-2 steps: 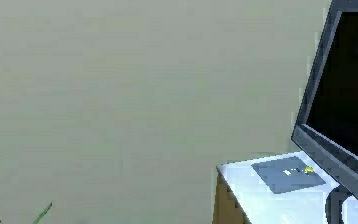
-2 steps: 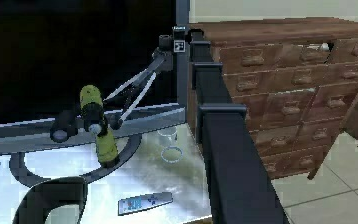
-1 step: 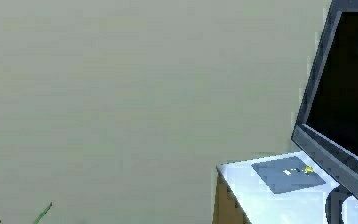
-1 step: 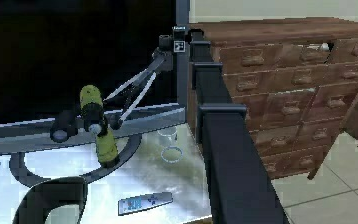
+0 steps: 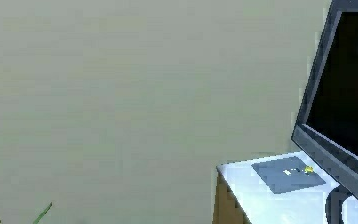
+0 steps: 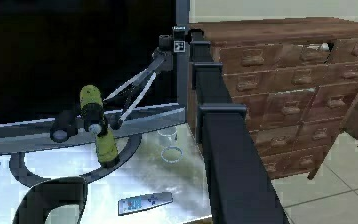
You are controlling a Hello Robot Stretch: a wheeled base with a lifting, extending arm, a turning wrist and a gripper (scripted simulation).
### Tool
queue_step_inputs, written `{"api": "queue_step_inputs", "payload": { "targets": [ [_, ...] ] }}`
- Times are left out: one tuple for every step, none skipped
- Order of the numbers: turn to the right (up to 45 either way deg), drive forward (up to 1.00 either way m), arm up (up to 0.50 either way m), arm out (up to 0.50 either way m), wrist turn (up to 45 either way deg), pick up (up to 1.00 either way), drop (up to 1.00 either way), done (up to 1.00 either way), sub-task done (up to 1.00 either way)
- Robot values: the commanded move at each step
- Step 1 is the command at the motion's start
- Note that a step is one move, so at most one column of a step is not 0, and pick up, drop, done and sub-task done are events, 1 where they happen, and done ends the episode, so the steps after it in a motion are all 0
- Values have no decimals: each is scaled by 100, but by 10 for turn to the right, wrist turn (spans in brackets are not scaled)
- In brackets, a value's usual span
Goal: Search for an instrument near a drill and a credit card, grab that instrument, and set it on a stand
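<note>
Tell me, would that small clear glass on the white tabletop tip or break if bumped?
The clear glass stands upright and looks thin-walled, so it is probably light and may tip or slide on the smooth tabletop. Being see-through, it could well be fragile. Round, it would likely roll once toppled.

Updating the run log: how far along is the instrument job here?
Done: the search looks over; the arm reaches out and the gripper is at a yellow-and-black object in front of the TV. In hand: the grab, though I cannot tell whether the object is held. Left: securing it if needed, then setting it on a stand.
</note>
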Motion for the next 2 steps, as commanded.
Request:
{"api": "queue_step_inputs", "payload": {
  "targets": [
    [0, 0, 0, 0, 0, 0, 100, 0, 0],
    [0, 0, 0, -10, 0, 0, 0, 0, 0]
  ]
}}
